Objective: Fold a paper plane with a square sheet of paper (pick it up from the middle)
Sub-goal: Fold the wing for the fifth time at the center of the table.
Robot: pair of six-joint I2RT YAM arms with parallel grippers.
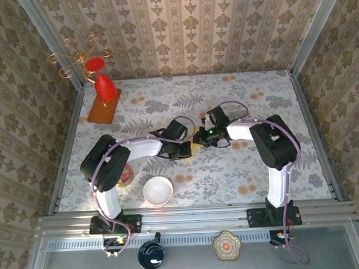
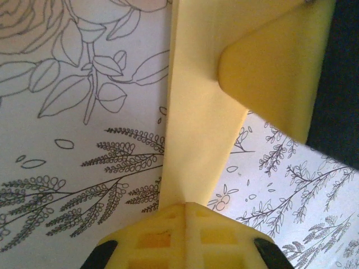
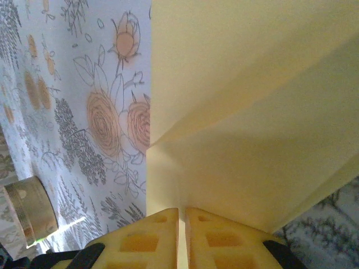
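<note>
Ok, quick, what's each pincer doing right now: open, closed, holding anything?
Left pincer: closed, pinching the folded yellow paper.
Right pincer: closed, pinching the same paper.

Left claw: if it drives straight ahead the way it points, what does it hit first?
The left claw pinches the folded yellow paper, which runs straight ahead. Beyond it, probably a pad of the right claw, slightly right of line; depth unclear.

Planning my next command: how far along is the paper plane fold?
Done: the thin pale yellow paper sheet already carries folds, including a triangular flap. In hand: the left gripper and right gripper both pinch it shut. Left: no pointed dart shape shows yet, so more folds likely remain.
</note>
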